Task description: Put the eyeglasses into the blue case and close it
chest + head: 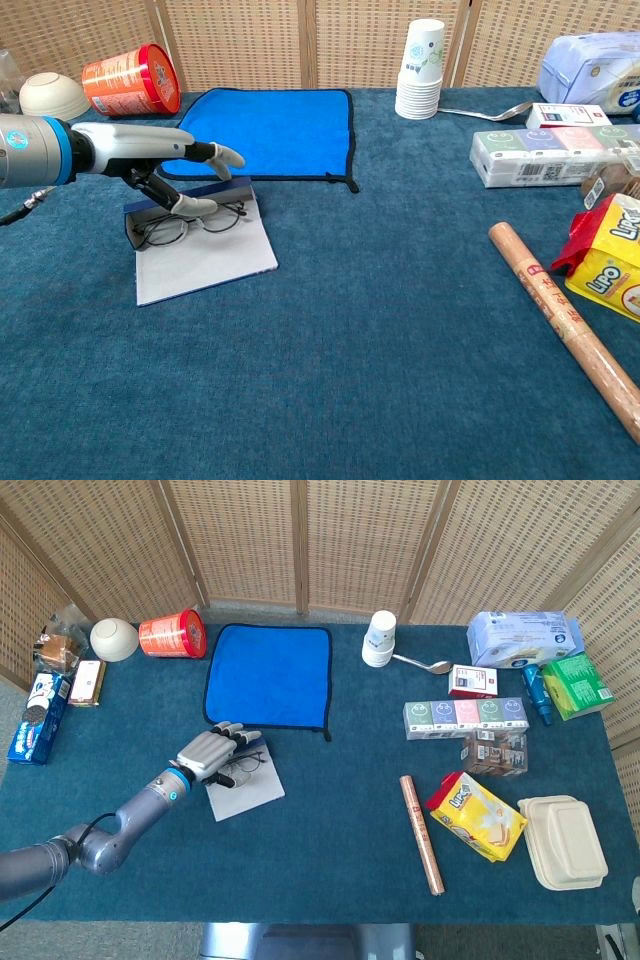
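- The left hand [150, 160] reaches from the left edge over the open case [190, 190], palm down. Its fingers [215, 153] are stretched out flat and a little apart, and the thumb [190, 205] points down toward the glasses [190, 222]. I cannot tell whether the thumb really touches them or the case; the hand does not seem to hold anything.
- In the head view the same hand [212, 750] covers the blue part of the case, so only the pale flap [245, 788] and part of the glasses [245, 767] show.
- The case is open, just in front of the near left corner of the blue cloth [265, 130]. Its blue wall stands at the back and the pale flap lies flat on the table [350, 350], toward the camera.
- The glasses lie at the back of the flap, against the blue wall, with the lenses side by side.
- Only a fingertip of the right hand is seen, at the right edge of the head view.
- At the back left there are a red can [130, 78] on its side and a white bowl [52, 95].
- At the back middle stands a stack of paper cups [420, 68], and a spoon [485, 110] lies just right of it.
- On the right lie a long brown roll [565, 325] and a yellow snack bag [610, 255].
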Motion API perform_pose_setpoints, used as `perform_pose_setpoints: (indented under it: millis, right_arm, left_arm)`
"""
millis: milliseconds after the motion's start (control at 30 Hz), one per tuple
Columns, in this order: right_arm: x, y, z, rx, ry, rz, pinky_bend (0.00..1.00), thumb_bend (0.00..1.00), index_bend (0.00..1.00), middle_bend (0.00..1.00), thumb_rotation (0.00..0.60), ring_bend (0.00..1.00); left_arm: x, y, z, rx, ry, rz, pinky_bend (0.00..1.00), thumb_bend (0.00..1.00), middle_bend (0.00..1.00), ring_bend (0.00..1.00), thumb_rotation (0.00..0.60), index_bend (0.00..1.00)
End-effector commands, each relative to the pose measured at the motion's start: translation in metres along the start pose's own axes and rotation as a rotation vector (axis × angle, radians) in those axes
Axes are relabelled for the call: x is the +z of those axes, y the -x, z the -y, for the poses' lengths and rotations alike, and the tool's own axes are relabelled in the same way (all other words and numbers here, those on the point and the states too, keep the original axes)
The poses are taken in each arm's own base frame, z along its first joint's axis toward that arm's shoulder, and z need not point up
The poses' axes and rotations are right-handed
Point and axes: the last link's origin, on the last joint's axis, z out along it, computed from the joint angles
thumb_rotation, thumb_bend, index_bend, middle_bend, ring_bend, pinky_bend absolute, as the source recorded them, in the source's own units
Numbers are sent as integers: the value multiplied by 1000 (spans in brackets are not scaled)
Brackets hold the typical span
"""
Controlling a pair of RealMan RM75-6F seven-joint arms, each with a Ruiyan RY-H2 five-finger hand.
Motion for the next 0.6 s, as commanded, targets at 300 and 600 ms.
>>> perform_pose_setpoints:
  millis: [300, 600]
  right_arm:
    - [-3, -4, -2, 6, -2, -10, 87, 362, 0, 24, 600, 0]
    - [-2, -1, -1, 17, -11, -5, 88, 361, 0, 24, 600, 0]
  left_arm:
    - [-18, 12, -20, 30, 86, 53, 0, 354, 136, 0, 311, 30]
    - [-57, 21, -11, 58, 77, 75, 0, 354, 135, 0, 299, 28]
